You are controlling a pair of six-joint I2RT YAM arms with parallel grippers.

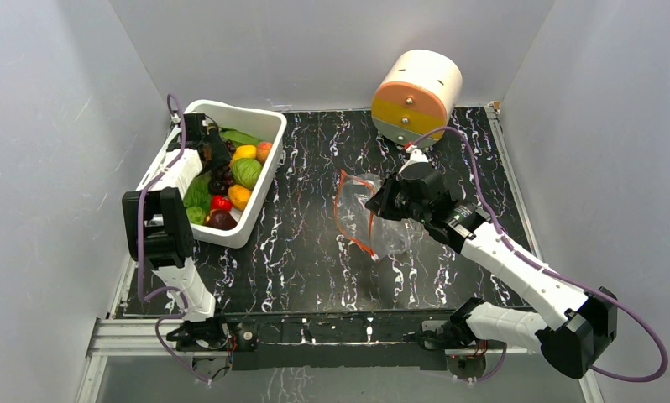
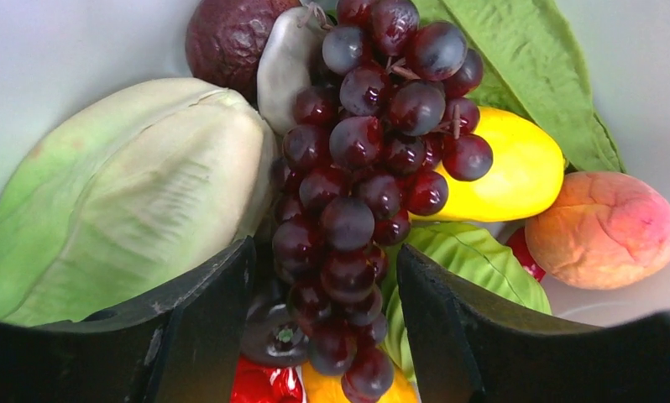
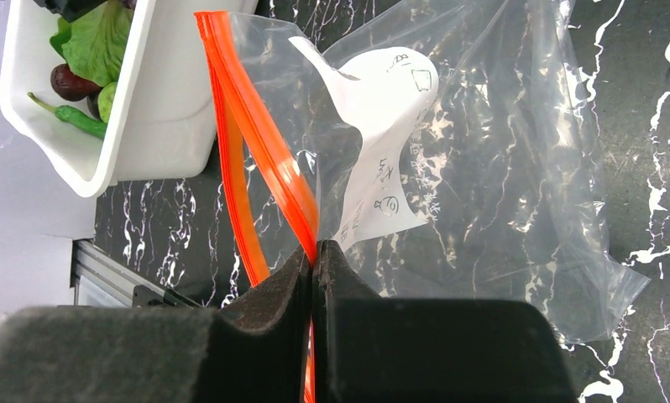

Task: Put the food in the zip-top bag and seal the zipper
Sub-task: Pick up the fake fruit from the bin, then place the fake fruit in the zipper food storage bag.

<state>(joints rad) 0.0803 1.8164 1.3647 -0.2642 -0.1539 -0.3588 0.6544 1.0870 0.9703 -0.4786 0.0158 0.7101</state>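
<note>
The food lies in a white bin. In the left wrist view a dark purple grape bunch lies between the fingers of my left gripper, which is open and straddles its lower end. Around the bunch lie a yellow fruit, an orange-peach piece, a dark round fruit and a green cabbage. My right gripper is shut on the orange-red zipper of the clear zip-top bag. It holds the bag's mouth open above the table centre.
A cream and orange cylinder lies on its side at the back right, just behind the right arm. A large pale green leafy vegetable fills the left of the bin. A paper slip sits inside the bag. Grey walls close in both sides.
</note>
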